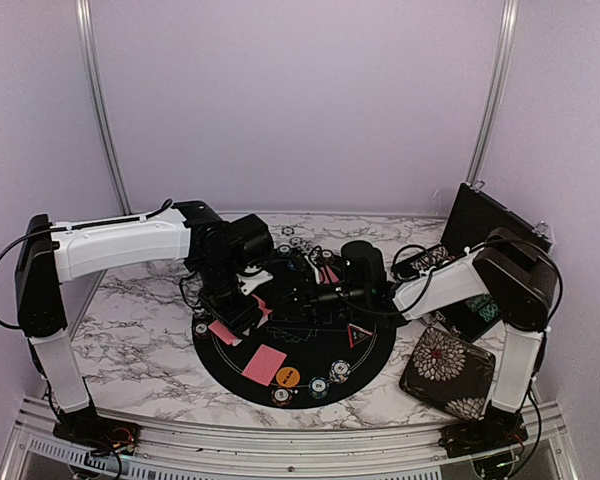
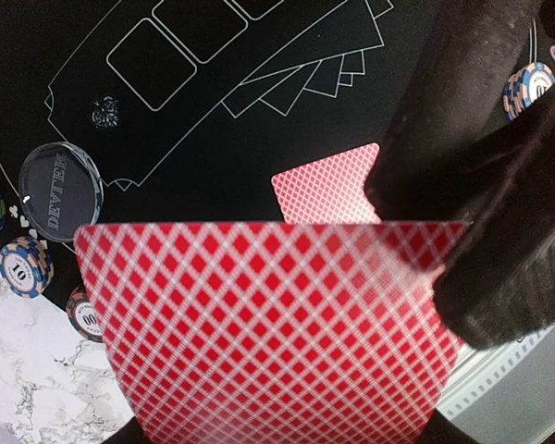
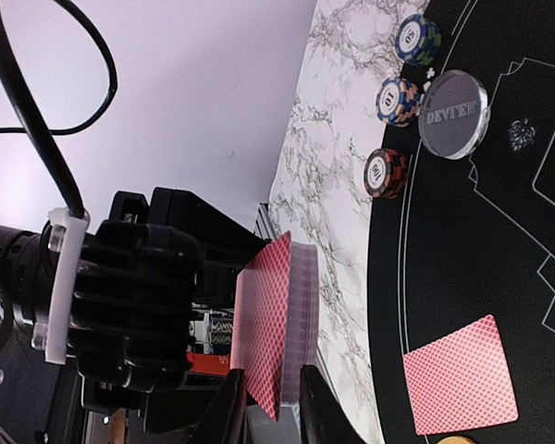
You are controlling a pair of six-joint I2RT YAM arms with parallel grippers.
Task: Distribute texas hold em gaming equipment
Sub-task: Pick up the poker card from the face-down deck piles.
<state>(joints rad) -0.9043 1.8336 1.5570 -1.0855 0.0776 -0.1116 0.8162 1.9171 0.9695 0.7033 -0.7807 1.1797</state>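
Note:
My left gripper [image 1: 235, 312] is shut on a deck of red-backed playing cards [image 2: 268, 324], held upright over the left part of the black round mat [image 1: 370, 352]. My right gripper [image 3: 276, 407] has reached across to it. Its two fingers pinch the deck's lower edge [image 3: 282, 314], one against the front card and one behind. Two single cards [image 1: 264, 362] [image 1: 223, 332] lie face down on the mat. A clear dealer button [image 3: 453, 115] and striped chip stacks [image 3: 386, 173] sit at the mat's rim. An orange button [image 1: 287, 376] and a red-edged triangle [image 1: 358, 334] also lie on the mat.
A floral square pouch [image 1: 446, 372] lies at the right front of the marble table [image 1: 130, 330]. A black case [image 1: 490, 225] leans at the back right. More chip stacks [image 1: 318, 385] stand along the mat's near edge. Cables hang by the right arm.

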